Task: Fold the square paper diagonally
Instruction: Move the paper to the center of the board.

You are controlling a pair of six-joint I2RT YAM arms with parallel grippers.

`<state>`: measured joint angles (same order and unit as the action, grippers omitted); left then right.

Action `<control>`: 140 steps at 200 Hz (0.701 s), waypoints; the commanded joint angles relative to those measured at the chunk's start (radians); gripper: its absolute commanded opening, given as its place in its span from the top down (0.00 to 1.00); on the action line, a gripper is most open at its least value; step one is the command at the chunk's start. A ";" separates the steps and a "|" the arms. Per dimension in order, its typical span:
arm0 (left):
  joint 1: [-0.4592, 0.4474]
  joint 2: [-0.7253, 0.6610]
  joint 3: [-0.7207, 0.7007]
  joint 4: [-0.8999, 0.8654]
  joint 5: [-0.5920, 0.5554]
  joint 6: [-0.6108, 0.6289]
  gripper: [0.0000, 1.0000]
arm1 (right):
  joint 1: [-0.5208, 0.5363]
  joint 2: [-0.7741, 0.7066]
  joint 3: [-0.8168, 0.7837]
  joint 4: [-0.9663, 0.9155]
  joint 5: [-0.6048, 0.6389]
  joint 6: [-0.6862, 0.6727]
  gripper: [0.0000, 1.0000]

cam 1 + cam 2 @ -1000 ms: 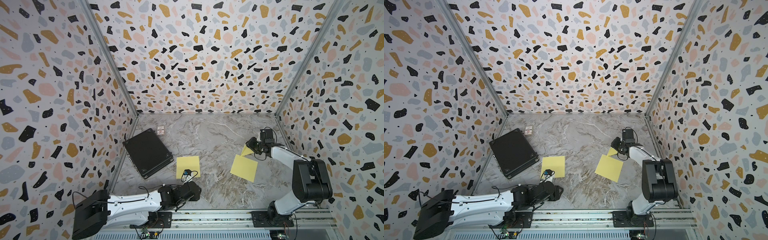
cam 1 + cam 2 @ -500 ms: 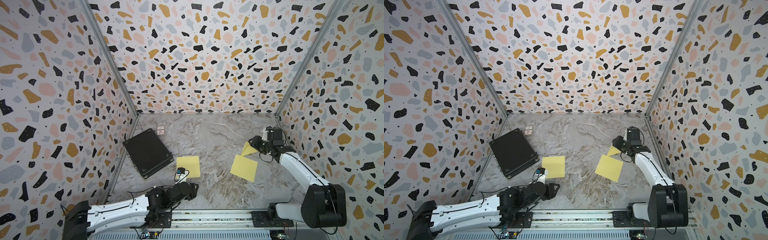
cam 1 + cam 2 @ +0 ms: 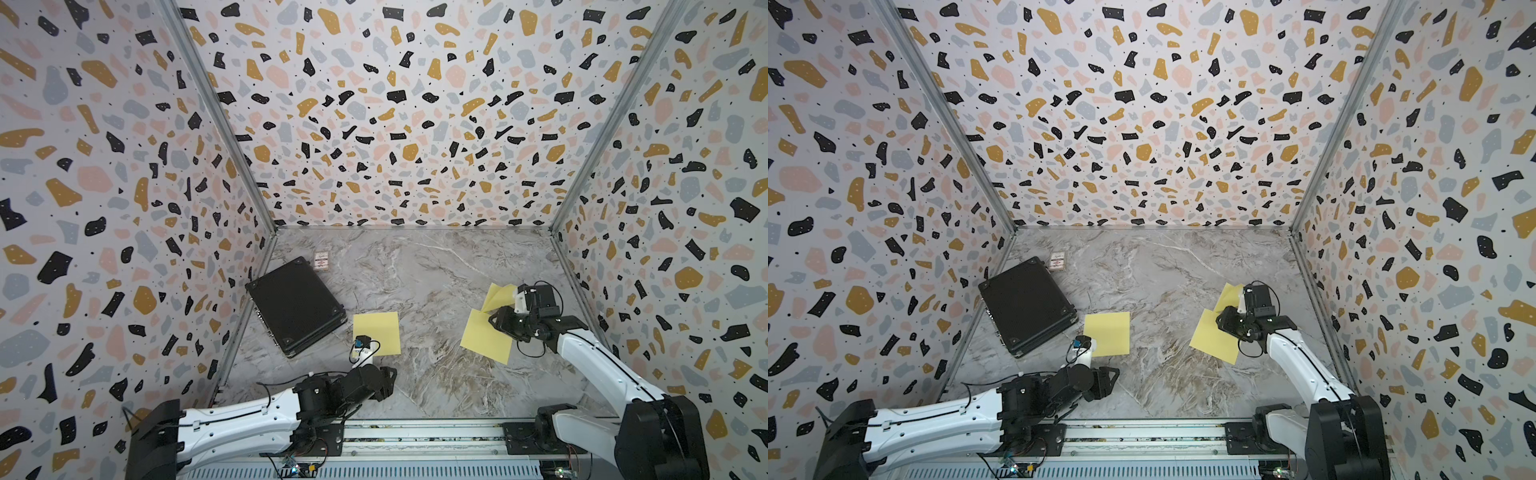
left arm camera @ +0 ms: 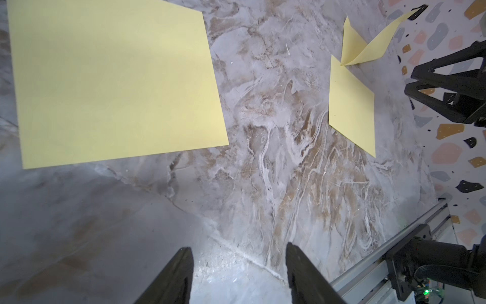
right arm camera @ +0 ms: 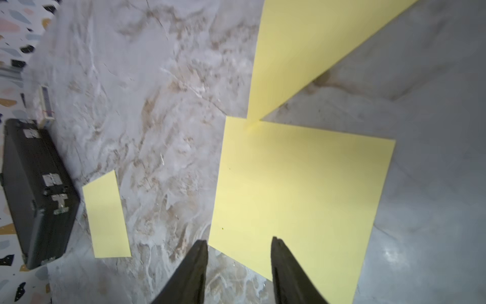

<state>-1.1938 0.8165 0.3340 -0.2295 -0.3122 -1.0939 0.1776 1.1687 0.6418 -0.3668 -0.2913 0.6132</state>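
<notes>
Two square yellow papers lie flat on the marble floor, one left of the middle [image 3: 377,332] [image 4: 113,84] and one at the right [image 3: 486,338] [image 5: 302,189]. A third yellow sheet [image 3: 498,296] [image 5: 302,47], folded with one flap standing up, touches the right paper's far corner. My right gripper [image 3: 496,322] [image 5: 238,240] is open well above the right paper, with nothing between its fingers. Nearer the front, my left gripper [image 3: 388,380] [image 4: 238,248] is open over bare floor, short of the left paper.
A black case [image 3: 297,309] lies by the left wall, close to the left paper. A small card box [image 3: 322,262] sits behind it. A metal rail [image 3: 415,436] carrying both arm bases runs along the front edge. Patterned walls close in three sides.
My left gripper stayed in front of the left paper. My right gripper drew back from the folded sheet to the flat right paper.
</notes>
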 commanded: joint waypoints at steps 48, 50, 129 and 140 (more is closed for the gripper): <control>0.005 0.082 0.031 0.090 0.030 0.018 0.41 | 0.099 0.197 0.013 0.021 0.070 -0.051 0.57; 0.005 0.081 0.030 0.090 0.029 0.017 0.41 | 0.103 0.201 0.013 0.019 0.072 -0.052 0.57; 0.005 0.014 0.007 -0.024 -0.044 -0.037 0.43 | 0.338 0.206 -0.034 -0.026 0.116 -0.003 0.58; 0.005 0.006 0.001 -0.022 -0.044 -0.038 0.44 | 0.379 0.168 -0.047 -0.033 0.120 0.013 0.58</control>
<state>-1.1938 0.8463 0.3393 -0.2276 -0.3225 -1.1183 0.4927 1.3914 0.6395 -0.3290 -0.1848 0.5869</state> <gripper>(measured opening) 0.565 0.417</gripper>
